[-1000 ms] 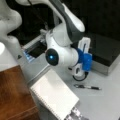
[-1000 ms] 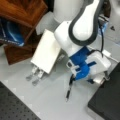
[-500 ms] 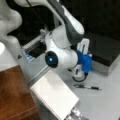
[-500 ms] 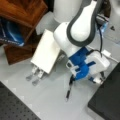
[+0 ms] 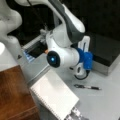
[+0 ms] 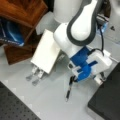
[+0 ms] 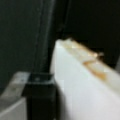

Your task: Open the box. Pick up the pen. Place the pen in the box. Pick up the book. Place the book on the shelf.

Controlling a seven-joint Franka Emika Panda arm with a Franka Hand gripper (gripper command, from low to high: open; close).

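Book [image 5: 53, 96]: white, spiral-bound, flat slab tilted beside the reddish grained wooden shelf [image 5: 15, 95], one edge clamped in the silvery pincer [image 6: 35, 76]. Thin black pen [image 5: 87, 87] flat on smooth grey desk [image 5: 105, 105]. Farther right, black-lidded, metal-sided box [image 5: 105, 50], lid down.

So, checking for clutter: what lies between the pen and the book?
Nothing. In a front view, only bare grey table separates the pen from the book.

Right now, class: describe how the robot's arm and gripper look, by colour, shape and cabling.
The arm is glossy white with rounded links and dark grey joint bands. One joint cap carries a glowing blue light. A blue block sits at the wrist, and a black cable loops beside it. The gripper's fingertips are hidden.
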